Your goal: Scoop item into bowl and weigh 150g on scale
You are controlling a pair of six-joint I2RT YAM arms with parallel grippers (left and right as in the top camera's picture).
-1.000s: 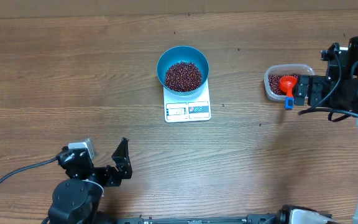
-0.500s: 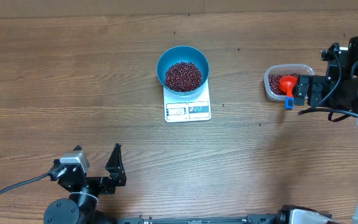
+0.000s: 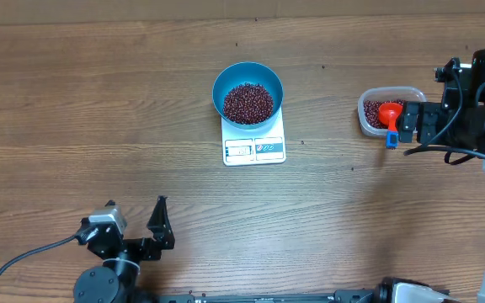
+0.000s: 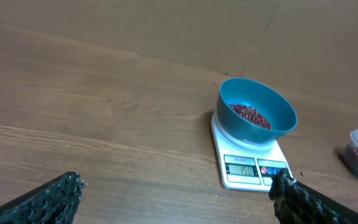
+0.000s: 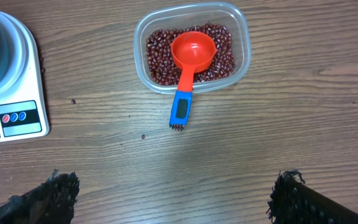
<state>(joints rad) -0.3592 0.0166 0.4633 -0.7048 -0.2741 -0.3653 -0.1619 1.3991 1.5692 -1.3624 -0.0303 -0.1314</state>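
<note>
Both pincers are spread wide, nothing held. We see the left gripper high above the near table edge, well apart from the scale, which lies ahead and off to its right. The blue bowl stands on the scale, beans heaped inside. The right gripper hovers over bare wood near the clear tub, which holds more beans and a red scoop. The scoop's blue handle pokes over the rim toward the fingers, not touching them.
</note>
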